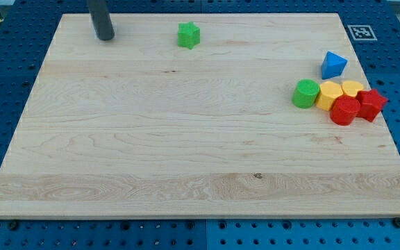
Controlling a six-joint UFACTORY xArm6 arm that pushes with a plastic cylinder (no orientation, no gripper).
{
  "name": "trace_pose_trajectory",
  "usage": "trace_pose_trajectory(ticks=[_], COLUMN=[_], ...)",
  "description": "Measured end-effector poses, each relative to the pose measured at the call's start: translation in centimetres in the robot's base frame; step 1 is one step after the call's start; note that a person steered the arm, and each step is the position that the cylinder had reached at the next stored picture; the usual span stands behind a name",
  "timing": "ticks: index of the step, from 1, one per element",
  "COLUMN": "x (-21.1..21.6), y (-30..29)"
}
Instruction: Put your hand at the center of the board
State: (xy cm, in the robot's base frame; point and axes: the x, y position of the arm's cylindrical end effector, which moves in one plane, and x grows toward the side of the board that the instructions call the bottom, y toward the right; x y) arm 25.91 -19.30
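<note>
Resting near the upper left of the frame, my tip [105, 37] is seen touching the wooden board [186, 139], close to its top edge. No claw is fitted to the rod, so neither an apart nor a together state can be told. The board's centre, the place named in the task, lies well apart from my tip, down and to the right of it.

A green star block [189, 35] is placed near the top edge, to the right of my tip and apart from it. The other blocks are gathered at the right of the frame, far from my tip. A blue triangular block [333, 64] is set highest among them. Below it, a green cylinder [305, 94] is found at the left of the cluster, just beside a yellow block [329, 93]. A second yellow block [352, 87] is seen to the right of the first. A red cylinder [344, 110] is pressed against the yellow ones from below, and a red block [371, 105] is seated at the far right, touching it.

The board is carried by a blue perforated tabletop [5, 62]. A black-and-white marker [361, 32] is fixed at the board's upper right corner.
</note>
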Motion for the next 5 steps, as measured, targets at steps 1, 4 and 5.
trace_pose_trajectory(ticks=[1,4,5], x=[-0.1,1.7,3.4], y=[-0.1,1.6,4.5])
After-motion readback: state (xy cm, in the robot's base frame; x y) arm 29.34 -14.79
